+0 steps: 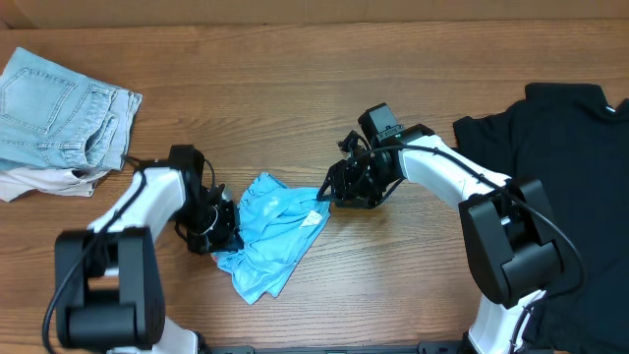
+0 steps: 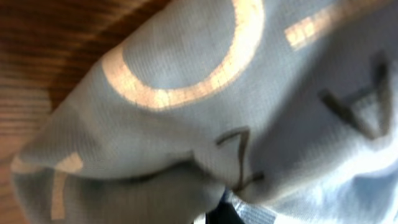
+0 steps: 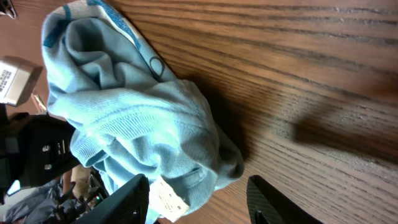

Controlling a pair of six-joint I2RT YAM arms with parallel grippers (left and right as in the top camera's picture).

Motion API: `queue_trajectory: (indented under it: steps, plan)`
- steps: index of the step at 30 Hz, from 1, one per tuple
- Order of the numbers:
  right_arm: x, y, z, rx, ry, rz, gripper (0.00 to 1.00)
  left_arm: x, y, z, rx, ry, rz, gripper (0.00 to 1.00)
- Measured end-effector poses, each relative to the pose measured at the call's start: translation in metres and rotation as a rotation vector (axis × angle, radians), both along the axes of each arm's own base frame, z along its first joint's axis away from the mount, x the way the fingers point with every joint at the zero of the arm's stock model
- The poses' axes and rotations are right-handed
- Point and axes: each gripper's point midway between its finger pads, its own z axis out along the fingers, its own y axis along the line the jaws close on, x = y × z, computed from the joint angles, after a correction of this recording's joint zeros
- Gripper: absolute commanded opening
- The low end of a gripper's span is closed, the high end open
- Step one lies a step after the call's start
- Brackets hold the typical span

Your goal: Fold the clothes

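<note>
The sky-blue T-shirt [image 1: 273,228] lies crumpled at the middle of the wooden table. My left gripper [image 1: 216,231] sits at the shirt's left edge. In the left wrist view the printed blue fabric [image 2: 205,93] fills the frame, and one dark finger [image 2: 227,211] shows pressed into it at the bottom. My right gripper [image 1: 334,194] is open at the shirt's right edge. In the right wrist view its two fingers [image 3: 199,202] straddle a bunched fold of the shirt [image 3: 143,124] with a white tag [image 3: 165,198], not closed on it.
A pale denim piece [image 1: 59,108] lies at the far left on an off-white piece [image 1: 39,181]. A black T-shirt [image 1: 560,157] lies spread at the far right. Bare wood [image 1: 295,88] lies between them.
</note>
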Motion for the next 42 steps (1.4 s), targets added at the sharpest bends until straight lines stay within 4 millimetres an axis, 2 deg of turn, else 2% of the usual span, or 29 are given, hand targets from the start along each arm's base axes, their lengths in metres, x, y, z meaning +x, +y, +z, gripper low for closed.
queue_trajectory:
  steps: [3,5,7,9,10,12,16,18,20,25,28,32,33,34,36,37,38,39,40,42]
  plan:
    - [0.000,0.000,0.000,0.003,0.000,0.000,0.54,0.007,-0.002,-0.004,-0.007,-0.070,0.077,0.04]
    - [0.000,0.001,0.000,0.004,-0.002,0.001,0.54,0.024,-0.006,-0.004,-0.048,-0.141,0.132,0.04]
    - [0.001,0.001,0.001,0.010,-0.012,0.009,0.54,0.067,-0.009,0.001,-0.104,-0.312,0.166,0.04]
    - [0.003,0.002,0.001,0.016,-0.030,0.020,0.54,0.112,-0.003,0.008,-0.113,-0.459,0.188,0.08]
    - [0.003,0.002,0.001,0.018,-0.037,0.025,0.54,0.123,0.001,0.012,-0.108,-0.485,0.196,0.15]
    - [0.005,0.003,0.002,0.024,-0.051,0.032,0.54,0.141,0.008,0.022,-0.095,-0.505,0.202,0.37]
    - [0.012,0.006,0.003,0.041,-0.096,0.041,0.54,0.153,0.012,0.063,-0.071,-0.478,0.140,1.00]
    - [0.019,0.010,0.005,0.057,-0.134,0.043,0.54,0.163,0.013,0.086,-0.069,-0.507,0.108,1.00]
    - [0.023,0.011,0.007,0.067,-0.158,0.045,0.55,0.170,0.014,0.098,-0.066,-0.547,0.076,1.00]
    - [0.026,0.013,0.008,0.074,-0.171,0.045,0.56,0.190,0.018,0.106,-0.030,-0.680,-0.017,1.00]
    - [0.026,0.013,0.008,0.074,-0.171,0.046,0.57,0.197,0.022,0.102,-0.007,-0.706,-0.044,1.00]
    - [0.025,0.012,0.007,0.071,-0.166,0.046,0.59,0.213,0.026,0.075,0.020,-0.716,-0.075,1.00]
    - [0.025,0.012,0.007,0.071,-0.164,0.046,0.59,0.216,0.027,0.064,0.022,-0.705,-0.079,1.00]
    - [0.024,0.012,0.007,0.069,-0.160,0.046,0.59,0.217,0.027,0.052,0.018,-0.688,-0.081,0.94]
    - [0.023,0.011,0.007,0.068,-0.157,0.046,0.60,0.216,0.025,0.033,0.005,-0.652,-0.087,0.71]
    - [0.022,0.011,0.007,0.066,-0.153,0.046,0.60,0.211,0.022,0.018,-0.017,-0.611,-0.090,0.49]
    - [0.022,0.011,0.007,0.065,-0.151,0.046,0.60,0.208,0.020,0.012,-0.034,-0.592,-0.094,0.26]
    - [0.022,0.011,0.006,0.065,-0.149,0.046,0.60,0.202,0.017,0.007,-0.055,-0.563,-0.094,0.09]
    - [0.021,0.010,0.006,0.063,-0.146,0.046,0.60,0.196,0.013,0.003,-0.079,-0.530,-0.092,0.04]
    - [0.020,0.010,0.006,0.060,-0.139,0.046,0.60,0.176,0.004,0.003,-0.144,-0.443,-0.086,0.04]
